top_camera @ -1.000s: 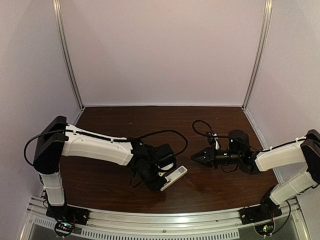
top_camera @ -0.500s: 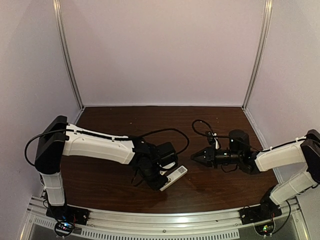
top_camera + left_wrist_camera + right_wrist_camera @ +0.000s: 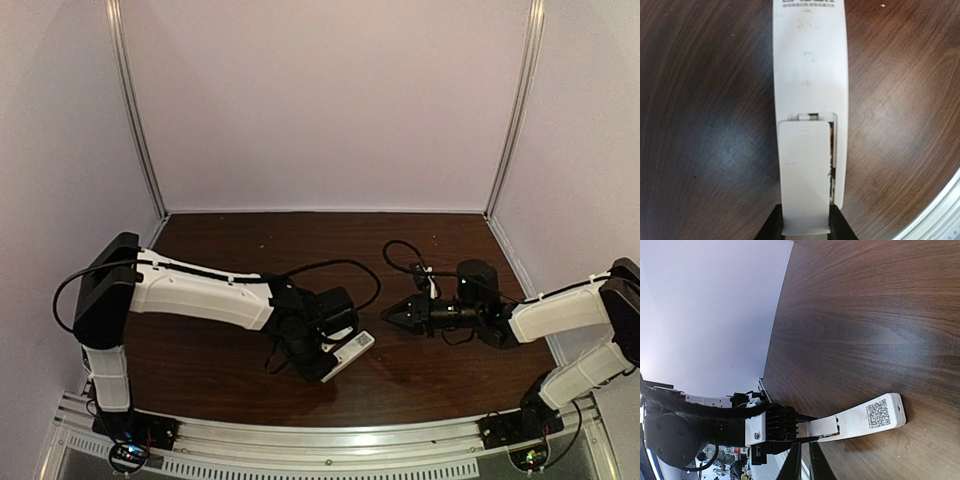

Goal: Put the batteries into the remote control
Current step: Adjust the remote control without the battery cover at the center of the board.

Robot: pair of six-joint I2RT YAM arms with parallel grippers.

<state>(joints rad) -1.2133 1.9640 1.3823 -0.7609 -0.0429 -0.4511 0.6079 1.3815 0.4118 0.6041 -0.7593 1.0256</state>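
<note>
Top view: left gripper (image 3: 322,362) at one end of the remote control (image 3: 352,349); right gripper (image 3: 388,314) pressed together, near the other end, not touching.
Left wrist view: pinching the white cover (image 3: 804,175), likely to slide it shut.
Right wrist view: remote control flat on the table (image 3: 865,315); batteries hidden.

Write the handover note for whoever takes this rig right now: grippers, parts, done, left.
Left gripper: shut on the small white cover, which sits slightly askew over the compartment of the remote control.
Right gripper: shut, empty, to the right of the remote and apart from it.
Remote: back side up over the table.
Batteries: none loose in view; a brownish sliver in the gap beside the cover is probably them, unconfirmed.
Left to do: seat the cover squarely, then release.
</note>
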